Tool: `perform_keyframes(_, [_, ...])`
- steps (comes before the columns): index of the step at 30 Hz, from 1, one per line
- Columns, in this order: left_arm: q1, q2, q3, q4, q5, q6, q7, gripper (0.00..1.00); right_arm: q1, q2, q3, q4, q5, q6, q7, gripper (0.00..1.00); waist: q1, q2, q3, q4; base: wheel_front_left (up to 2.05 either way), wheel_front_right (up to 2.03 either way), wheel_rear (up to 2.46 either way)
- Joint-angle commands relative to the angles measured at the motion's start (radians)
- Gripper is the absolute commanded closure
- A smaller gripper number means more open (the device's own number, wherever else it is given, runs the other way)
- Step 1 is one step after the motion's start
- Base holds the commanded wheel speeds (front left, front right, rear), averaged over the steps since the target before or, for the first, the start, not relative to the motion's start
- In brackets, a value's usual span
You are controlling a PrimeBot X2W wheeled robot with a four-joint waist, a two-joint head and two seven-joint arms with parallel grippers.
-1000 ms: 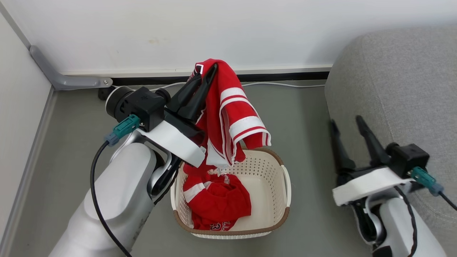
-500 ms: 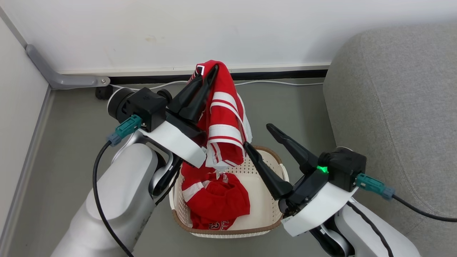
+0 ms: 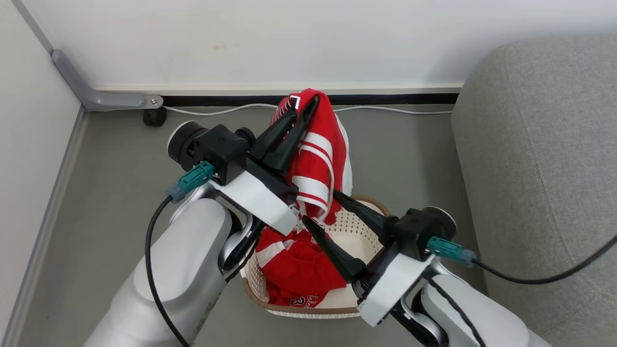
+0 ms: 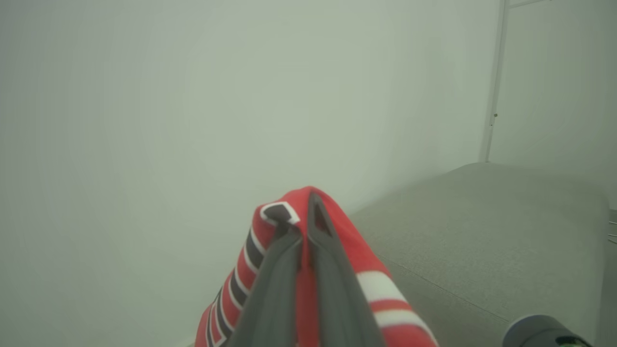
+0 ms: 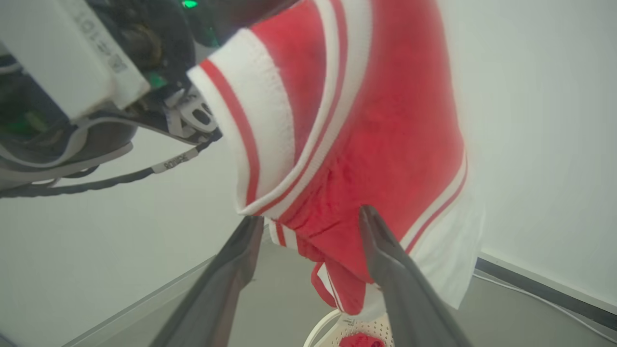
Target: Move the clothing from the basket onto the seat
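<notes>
- Now the left gripper (image 3: 304, 106) is clamped shut on a red jersey (image 3: 318, 159), which hangs lengthwise above the basket's (image 3: 299, 308) far rim.
- The right gripper (image 3: 320, 207), spread wide and empty, straddles its lower end.
- The seat (image 3: 540, 144) lies rightward.
- A second jersey (image 3: 294, 270) lies inside the basket.

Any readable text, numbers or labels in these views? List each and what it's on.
Nothing reads cleanly.
Lower jersey, in the basket: dark white-edged numerals, upside down, partly folded; maybe "23", unsure.
Held jersey: stripes and a dark block, no legible characters.
Cable tag: print blurred, unreadable.
White housing sticker: too small.
</notes>
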Motion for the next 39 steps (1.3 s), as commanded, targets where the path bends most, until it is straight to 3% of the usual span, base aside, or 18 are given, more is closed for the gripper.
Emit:
perform_keyframes(1, [-0.054,0.010,0.025,-0.033,-0.008,-0.001,-0.006,1.00,-0.027,0.025,0.001,0.008,-0.023,0.004,-0.006,0.00,0.0001,0.0000,-0.002,0.007,0.00,0.00,0.00])
perform_keyframes(18, [-0.044,-0.012,-0.036,-0.047,-0.039,-0.001,-0.006,1.00,-0.059,0.121,-0.165,0.194,-0.196,0.004,-0.006,0.00,0.0001,0.0000,-0.006,0.035,0.00,0.00,0.00])
perform_keyframes(19, [-0.043,-0.013,-0.038,-0.048,-0.040,-0.001,-0.006,1.00,-0.061,0.122,-0.167,0.197,-0.189,0.004,-0.006,0.23,0.0001,0.0000,-0.005,0.036,0.00,0.00,0.00])
perform_keyframes(20, [-0.041,-0.014,-0.039,-0.049,-0.042,-0.001,-0.006,1.00,-0.062,0.122,-0.165,0.195,-0.179,0.004,-0.006,0.86,0.0001,0.0000,-0.004,0.037,0.00,0.00,0.00])
perform_keyframes(21, [-0.039,-0.015,-0.039,-0.050,-0.044,-0.001,-0.006,1.00,-0.065,0.122,-0.162,0.192,-0.169,0.004,-0.006,1.00,0.0001,0.0000,-0.003,0.038,0.00,0.00,0.00])
perform_keyframes(30, [-0.032,-0.012,-0.020,-0.055,-0.036,-0.001,-0.006,1.00,-0.075,0.122,-0.181,0.164,-0.144,0.004,-0.006,1.00,0.0001,0.0000,0.015,0.025,0.00,0.00,0.00])
perform_keyframes(31, [-0.029,-0.012,-0.014,-0.055,-0.036,-0.001,-0.006,0.84,-0.073,0.122,-0.186,0.162,-0.146,0.004,-0.006,1.00,0.0001,0.0000,0.017,0.023,0.00,0.00,0.00])
perform_keyframes(32, [-0.026,-0.013,-0.009,-0.058,-0.037,-0.001,-0.006,0.27,-0.071,0.122,-0.191,0.160,-0.147,0.004,-0.006,1.00,0.0001,0.0000,0.018,0.020,0.00,0.00,0.00])
perform_keyframes(33, [-0.024,-0.012,-0.005,-0.060,-0.036,-0.001,-0.006,0.00,-0.070,0.122,-0.195,0.157,-0.150,0.004,-0.006,1.00,0.0001,0.0000,0.020,0.018,0.00,0.00,0.00])
perform_keyframes(39, [-0.014,-0.004,0.005,-0.051,-0.026,-0.001,-0.006,0.00,-0.064,0.123,-0.213,0.137,-0.158,0.004,-0.006,1.00,0.0001,0.0000,0.027,0.006,0.00,0.00,0.00])
